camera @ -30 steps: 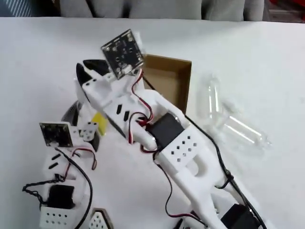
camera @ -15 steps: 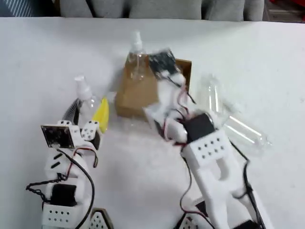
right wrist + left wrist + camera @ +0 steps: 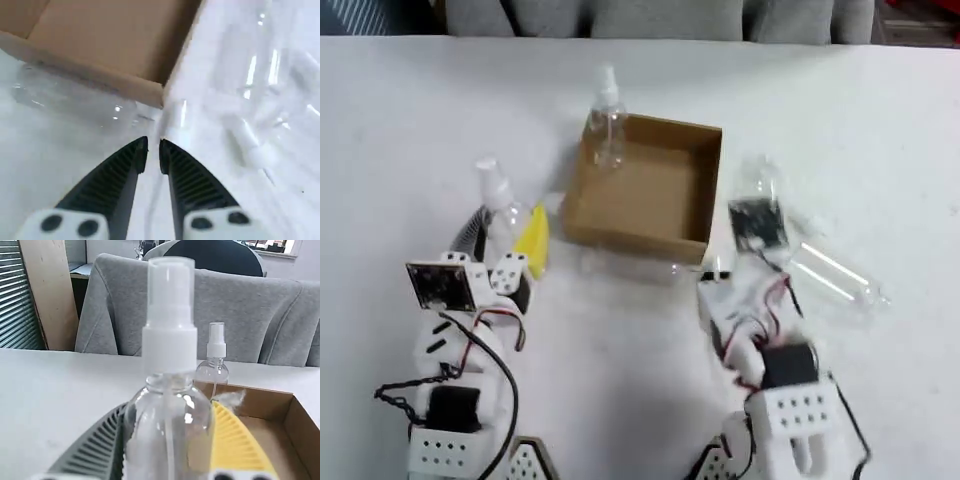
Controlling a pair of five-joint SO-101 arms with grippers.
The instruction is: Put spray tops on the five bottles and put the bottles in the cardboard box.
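Observation:
My left gripper (image 3: 510, 232) is shut on an upright clear bottle (image 3: 497, 203) with a white spray top, held between the grey and yellow fingers (image 3: 235, 440); the same bottle (image 3: 170, 410) stands close in the left wrist view. Another topped bottle (image 3: 608, 120) stands in the far left corner of the cardboard box (image 3: 692, 190). My right gripper (image 3: 152, 150) hangs shut and holds nothing, just off the box's near right corner (image 3: 150, 95). A capless clear bottle (image 3: 75, 100) lies along the box's front wall.
Capless clear bottles (image 3: 825, 270) lie on the white table right of the box, also seen as clear bottles (image 3: 260, 75) beside my right gripper. Grey chairs (image 3: 250, 315) stand behind the table's far edge.
My right arm has pulled back from over the left bottle, across the box, to the near right side. The topped bottle in the box has come into sight. The left arm has kept still.

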